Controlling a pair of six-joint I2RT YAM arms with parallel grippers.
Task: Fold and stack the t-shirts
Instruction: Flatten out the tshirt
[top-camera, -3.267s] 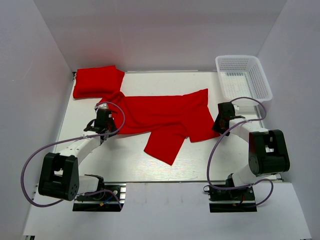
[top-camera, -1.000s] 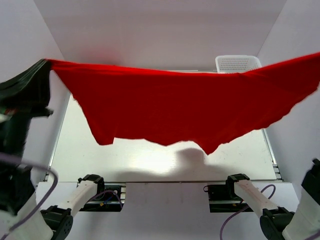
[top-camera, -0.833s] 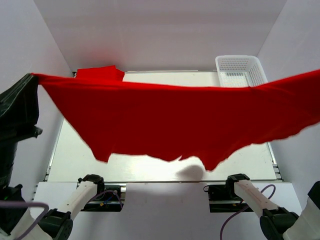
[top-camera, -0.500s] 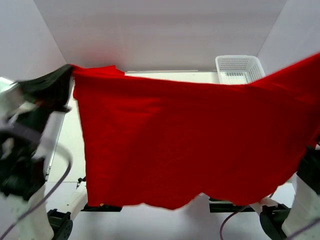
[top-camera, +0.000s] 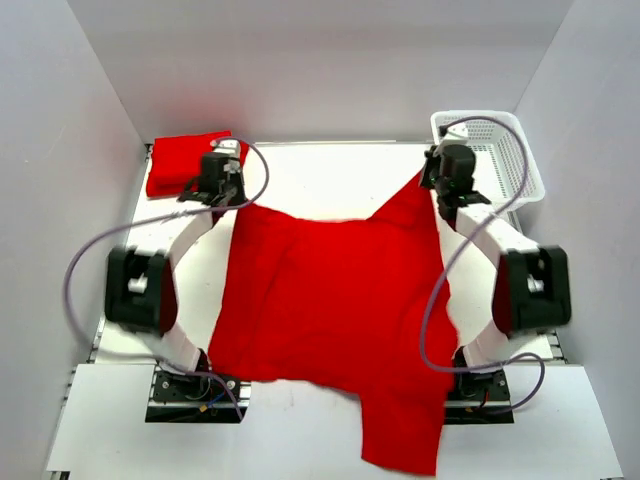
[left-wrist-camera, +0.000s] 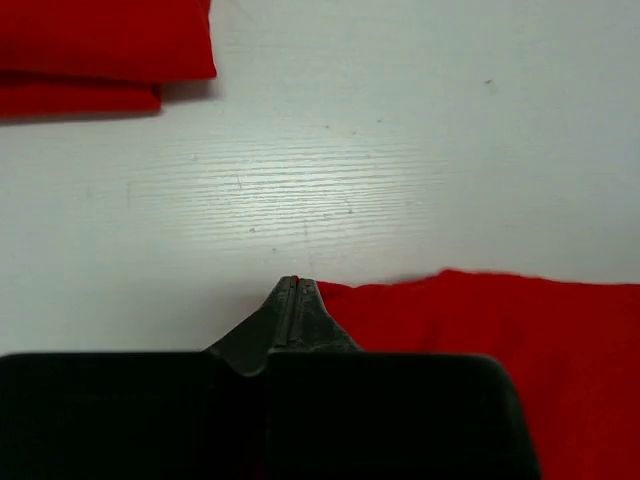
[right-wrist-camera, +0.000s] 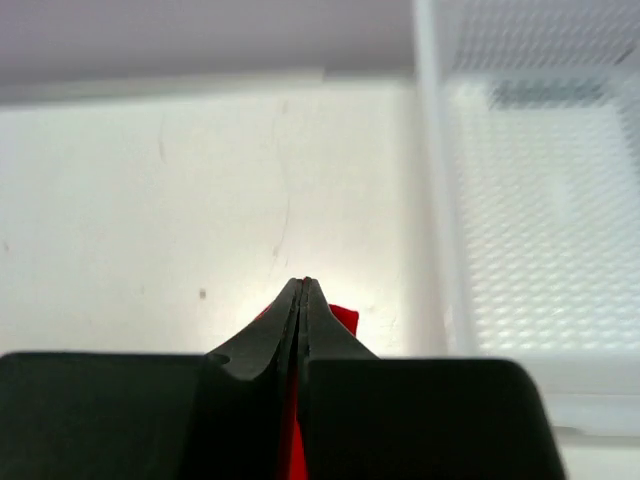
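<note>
Left wrist view: folded t-shirt (left-wrist-camera: 100, 50) cut off at 11 o'clock. Right wrist view: basket (right-wrist-camera: 432, 180) cut off at 3 o'clock. Top view: spread t-shirt (top-camera: 330, 300) partly covers right arm's base (top-camera: 485, 385), 5 o'clock.

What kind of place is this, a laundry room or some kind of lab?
Probably a robot lab bench: a white table boxed in by plain white walls, a left arm and a right arm bolted at its near edge, and a red t-shirt spread near a basket.

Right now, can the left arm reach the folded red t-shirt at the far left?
Probably yes: the folded t-shirt lies close beyond the left tool, bare table between, but the tool is shut on the spread t-shirt's corner and must release first.
</note>
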